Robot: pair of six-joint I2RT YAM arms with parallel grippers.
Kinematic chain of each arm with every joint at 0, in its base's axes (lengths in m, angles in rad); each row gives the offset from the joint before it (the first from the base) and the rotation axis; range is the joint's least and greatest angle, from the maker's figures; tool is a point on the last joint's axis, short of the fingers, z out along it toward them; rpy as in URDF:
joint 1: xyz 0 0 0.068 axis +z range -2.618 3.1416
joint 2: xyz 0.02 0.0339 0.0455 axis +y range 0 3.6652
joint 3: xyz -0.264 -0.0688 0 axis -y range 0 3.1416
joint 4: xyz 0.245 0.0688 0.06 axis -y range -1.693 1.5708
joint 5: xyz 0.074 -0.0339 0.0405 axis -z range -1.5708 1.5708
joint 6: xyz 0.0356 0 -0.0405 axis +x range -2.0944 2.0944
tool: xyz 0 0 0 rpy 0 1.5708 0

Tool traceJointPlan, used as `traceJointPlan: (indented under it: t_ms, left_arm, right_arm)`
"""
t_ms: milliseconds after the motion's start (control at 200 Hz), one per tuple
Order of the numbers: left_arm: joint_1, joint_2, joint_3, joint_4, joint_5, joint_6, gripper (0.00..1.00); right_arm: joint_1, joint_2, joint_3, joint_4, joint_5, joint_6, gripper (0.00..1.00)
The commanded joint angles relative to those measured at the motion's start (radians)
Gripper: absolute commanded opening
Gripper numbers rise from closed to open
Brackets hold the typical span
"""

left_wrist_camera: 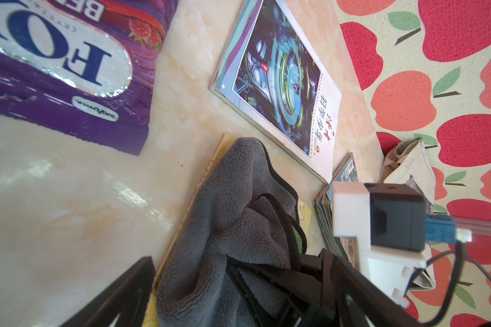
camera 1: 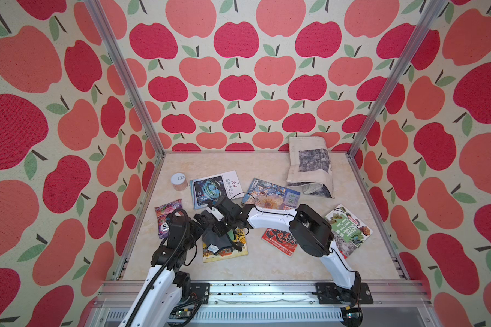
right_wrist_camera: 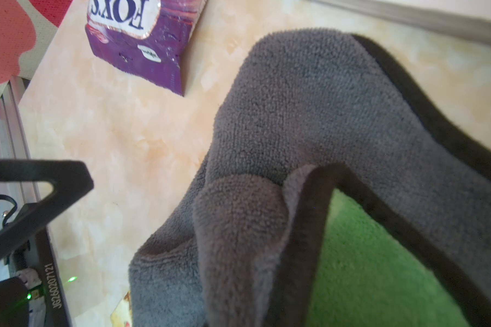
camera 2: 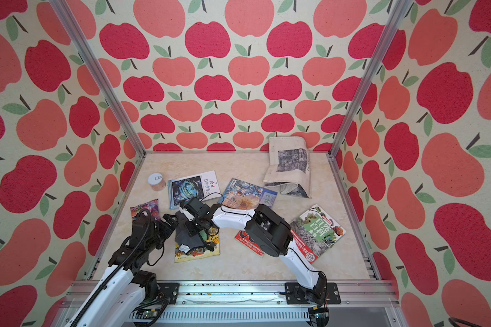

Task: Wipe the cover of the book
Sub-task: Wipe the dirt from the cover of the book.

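Note:
The book (camera 1: 227, 252) with the yellow cover lies flat near the front left of the table, also in the other top view (camera 2: 199, 252). A crumpled grey cloth (camera 1: 214, 239) covers its far half. My right gripper (camera 1: 220, 228) reaches in from the right and is shut on the cloth (right_wrist_camera: 309, 113), whose folds hide its fingers in the right wrist view. My left gripper (camera 1: 201, 222) hovers open at the book's far left corner, just beside the cloth (left_wrist_camera: 230, 212). Only the book's yellow edge (left_wrist_camera: 151, 307) shows in the left wrist view.
A purple candy bag (camera 1: 167, 218) lies left of the book, with a white-lidded jar (camera 1: 179, 181) behind it. Other books lie around: a blue space one (camera 1: 214, 188), a sunflower one (camera 1: 270, 194), a red one (camera 1: 281, 240) and a green one (camera 1: 349, 229). A printed cloth bag (camera 1: 309, 167) leans at the back.

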State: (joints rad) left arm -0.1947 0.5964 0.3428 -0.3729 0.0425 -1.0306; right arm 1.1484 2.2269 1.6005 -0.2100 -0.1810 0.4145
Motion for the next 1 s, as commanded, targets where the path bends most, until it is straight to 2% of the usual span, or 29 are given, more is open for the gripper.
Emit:
traceJointPlan:
  t_ms: [0,190,460,640,991]
  left_arm:
    - [0.001,-0.004,0.004,0.003,0.013,0.017,0.99]
    - [0.045,-0.01,0.012,-0.017,0.023,0.038,0.99]
    - [0.235,-0.018,-0.015,0.001,0.19,0.044,0.99]
    - [0.261,-0.015,-0.011,-0.005,0.207,0.054,0.99]
    - [0.27,-0.044,-0.012,-0.032,0.213,0.055,0.99]
  right_arm:
    - [-0.023,-0.033,-0.104,-0.079,0.046,0.018,0.0]
    - [-0.073,-0.14,-0.277,-0.038,0.079,0.023,0.0]
    - [-0.104,-0.251,-0.401,-0.039,0.133,0.009,0.0]
    - [-0.085,-0.224,-0.371,-0.023,0.099,0.03,0.0]
    - [0.02,-0.046,-0.115,-0.058,0.047,0.037,0.0]
